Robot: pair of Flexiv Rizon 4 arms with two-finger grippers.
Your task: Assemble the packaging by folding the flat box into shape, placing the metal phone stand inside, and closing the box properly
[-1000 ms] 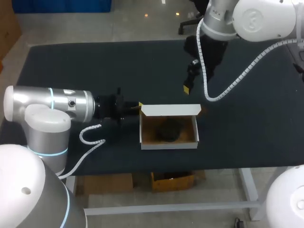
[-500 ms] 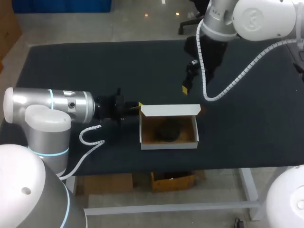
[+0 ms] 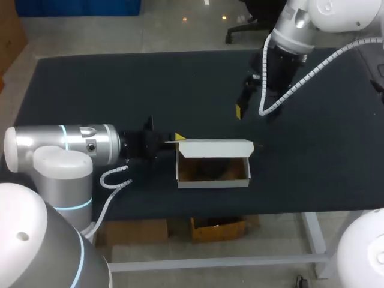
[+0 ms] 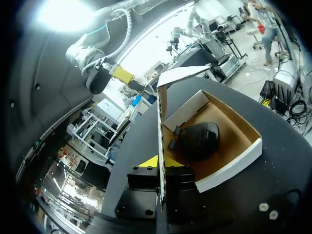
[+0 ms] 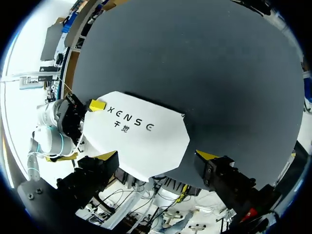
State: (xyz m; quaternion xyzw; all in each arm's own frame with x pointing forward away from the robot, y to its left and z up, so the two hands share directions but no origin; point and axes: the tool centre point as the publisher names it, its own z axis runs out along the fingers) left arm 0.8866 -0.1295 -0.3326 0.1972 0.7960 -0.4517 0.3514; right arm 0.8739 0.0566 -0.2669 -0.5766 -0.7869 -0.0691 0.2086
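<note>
At my far left the left arm lies low across the black table, and its left gripper sits at the left end of the box. Through the left wrist camera I see the lid edge-on, running straight between the two yellow tips. The tips stand close together and press it from both sides, so I read that gripper as pinched narrow on the lid. From the head camera the lid leans forward over the opening and hides part of the inside.

The box rests in the middle of the table, close to its near edge. It is white outside and brown cardboard inside. The black phone stand lies on its brown floor, beside a small white end flap folded inward. From above I can only make the stand out as a dark patch under the lid.

To the right, the right arm comes in from the far corner, and the right gripper hangs over bare table beyond the box, well apart from it. In its own camera the fingers stand wide apart with nothing held, and the lid's white outer face lies ahead of them.
</note>
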